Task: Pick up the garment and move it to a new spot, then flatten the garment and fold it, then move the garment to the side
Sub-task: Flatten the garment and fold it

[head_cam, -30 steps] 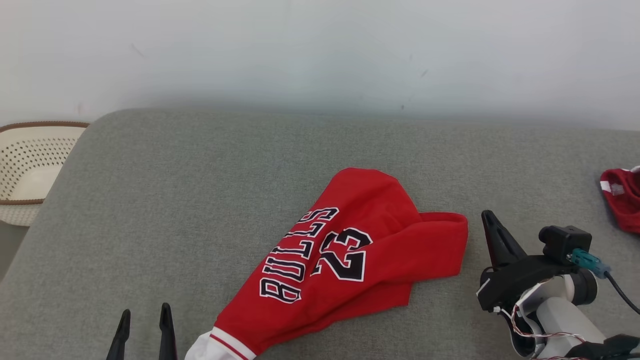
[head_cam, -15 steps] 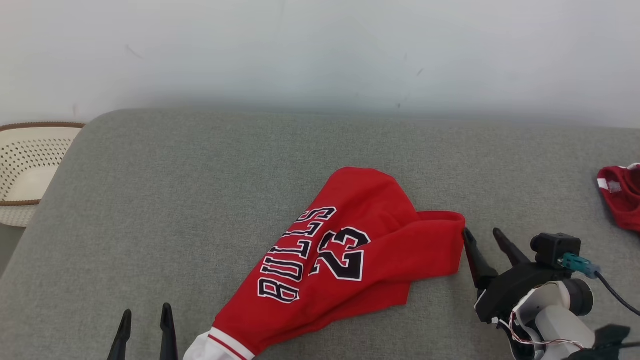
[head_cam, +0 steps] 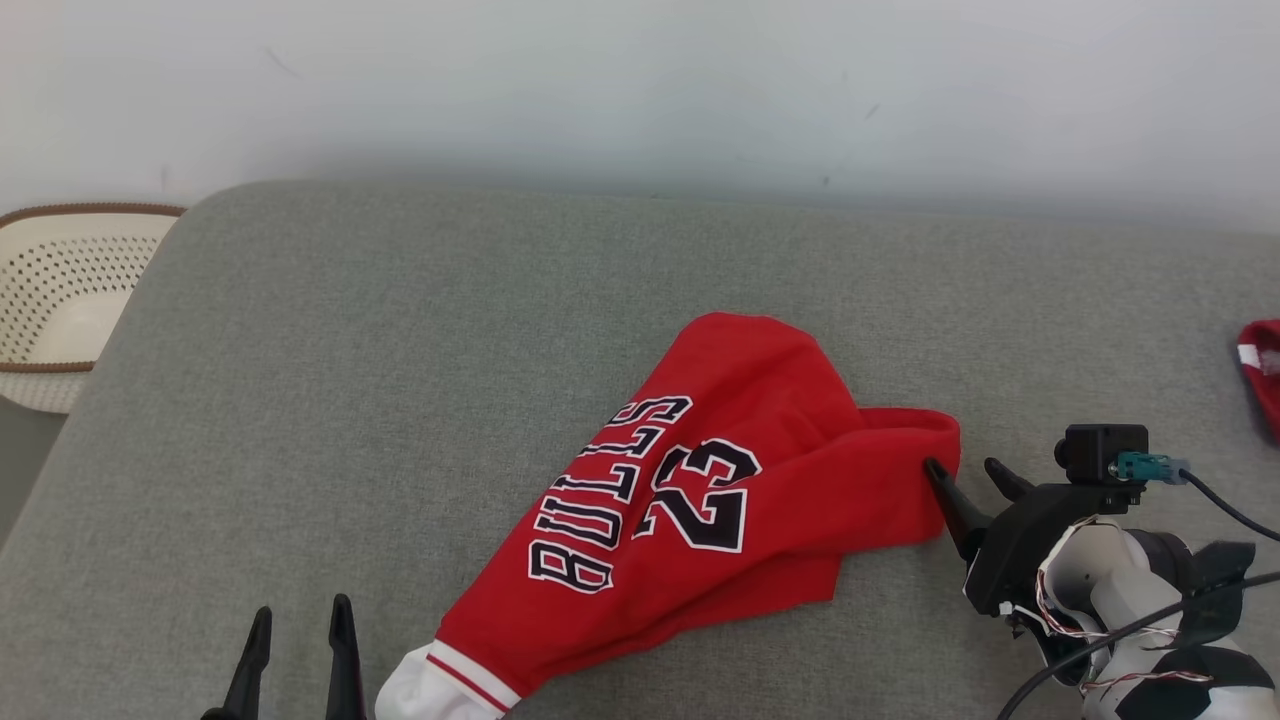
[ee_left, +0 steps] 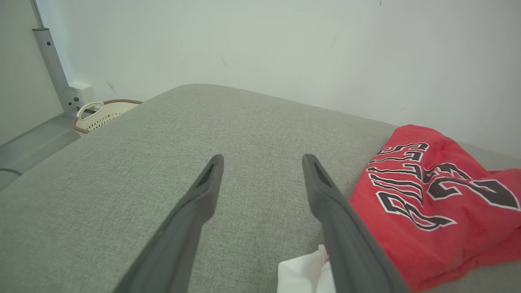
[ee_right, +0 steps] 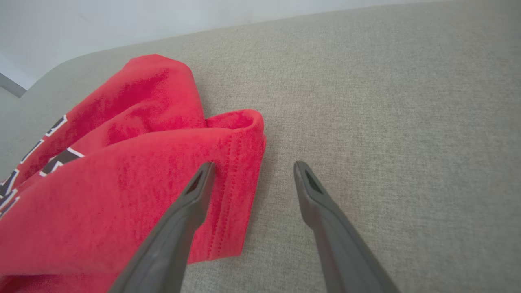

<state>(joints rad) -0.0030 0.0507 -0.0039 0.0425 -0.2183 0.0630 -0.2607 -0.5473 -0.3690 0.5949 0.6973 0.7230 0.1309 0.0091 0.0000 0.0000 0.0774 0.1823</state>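
Currently I am logging these items. Item one: the garment, a red jersey lettered BULLS 23 with a white-trimmed end, is lying crumpled on the grey cushion, right of its middle, with the white end pointing at the near edge. Item two: the right gripper is sitting at the jersey's right-hand hem, jaws spread and gripping nothing. In the right wrist view one finger is crossing the stitched hem and the other is lying over bare cushion; whether it is touching cloth I cannot tell. Item three: the left gripper is resting near-left, fingers wide apart and empty, with the white end lying just beside one finger. Item four: a perforated cream basket, brown-rimmed, is standing off the cushion's left end. Item five: another red cloth is showing at the far right — well apart from the jersey.
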